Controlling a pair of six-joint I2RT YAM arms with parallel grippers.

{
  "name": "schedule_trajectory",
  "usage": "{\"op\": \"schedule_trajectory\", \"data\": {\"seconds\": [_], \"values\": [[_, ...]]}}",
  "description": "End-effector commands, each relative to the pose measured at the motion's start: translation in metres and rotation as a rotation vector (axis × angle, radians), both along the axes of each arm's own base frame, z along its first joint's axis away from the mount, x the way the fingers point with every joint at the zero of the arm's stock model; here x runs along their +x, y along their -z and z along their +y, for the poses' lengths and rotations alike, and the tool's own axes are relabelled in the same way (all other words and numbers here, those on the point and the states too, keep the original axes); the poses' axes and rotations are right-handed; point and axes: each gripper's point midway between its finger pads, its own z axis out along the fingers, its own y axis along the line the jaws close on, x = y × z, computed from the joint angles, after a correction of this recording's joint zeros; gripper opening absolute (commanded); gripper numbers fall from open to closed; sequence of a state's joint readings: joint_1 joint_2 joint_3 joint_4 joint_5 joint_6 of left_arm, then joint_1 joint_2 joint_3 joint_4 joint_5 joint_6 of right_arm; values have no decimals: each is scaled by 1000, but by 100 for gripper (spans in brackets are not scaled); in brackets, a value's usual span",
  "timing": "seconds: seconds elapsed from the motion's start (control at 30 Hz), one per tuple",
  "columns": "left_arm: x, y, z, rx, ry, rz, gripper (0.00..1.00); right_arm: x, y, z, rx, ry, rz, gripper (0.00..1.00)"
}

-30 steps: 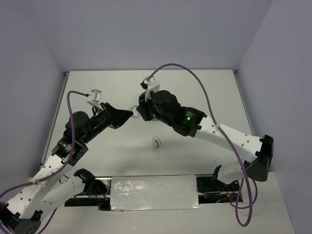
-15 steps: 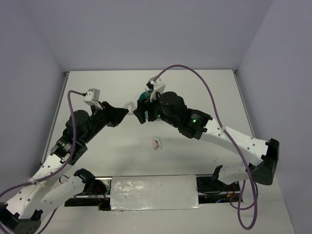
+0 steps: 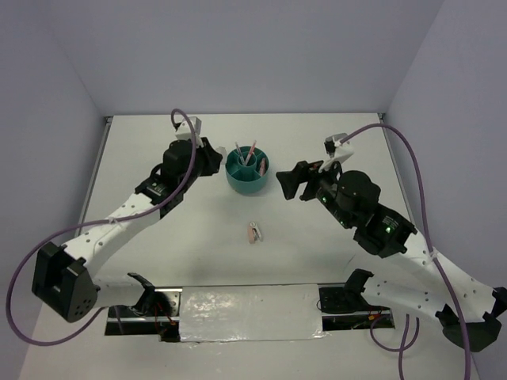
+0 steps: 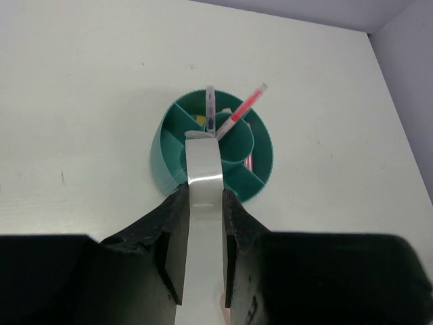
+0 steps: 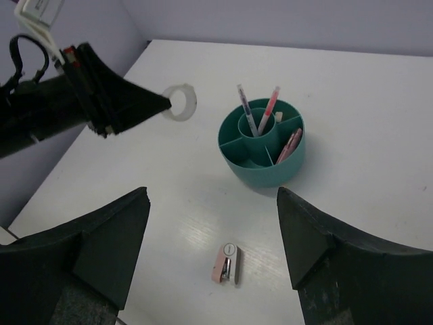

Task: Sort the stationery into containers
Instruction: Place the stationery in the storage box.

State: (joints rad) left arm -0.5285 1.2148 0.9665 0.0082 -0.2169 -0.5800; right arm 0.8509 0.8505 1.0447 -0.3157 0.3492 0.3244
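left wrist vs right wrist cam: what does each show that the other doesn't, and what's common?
Left wrist only: the tape ring edge-on, clamped in the left gripper, seen from inside the grip. Right wrist only: the open right gripper, and the tape ring's round face. Both: the teal organiser with the pink pen and grey pen standing in its central cup, and the pink-white clip lying on the table, only partly seen in the left wrist view.

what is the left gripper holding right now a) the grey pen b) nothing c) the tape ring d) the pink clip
c: the left gripper is shut on the tape ring, which sits edge-on between its fingers, while the pink clip lies on the table and the grey pen stands in the organiser.
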Motion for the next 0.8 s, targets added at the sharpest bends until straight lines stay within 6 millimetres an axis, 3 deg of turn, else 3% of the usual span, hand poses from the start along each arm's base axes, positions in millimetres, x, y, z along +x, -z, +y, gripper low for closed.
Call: {"op": "schedule_trajectory", "data": {"seconds": [0.0, 0.1, 0.3, 0.5, 0.77], "values": [[32, -44, -3, -9, -40, -142, 0, -3, 24, -10, -48, 13, 21, 83], [56, -32, -11, 20, -59, -106, 0, -9, 26, -13, -26, -7, -5, 85], [82, -2, -14, 38, -68, -49, 0, -11, 29, -28, -31, 27, -10, 86], [95, 25, -18, 40, -51, -10, 0, -22, 19, -37, 1, 14, -42, 87], [101, 48, -27, 32, -8, 22, 0, -30, 11, -42, 12, -4, -67, 87]]}}
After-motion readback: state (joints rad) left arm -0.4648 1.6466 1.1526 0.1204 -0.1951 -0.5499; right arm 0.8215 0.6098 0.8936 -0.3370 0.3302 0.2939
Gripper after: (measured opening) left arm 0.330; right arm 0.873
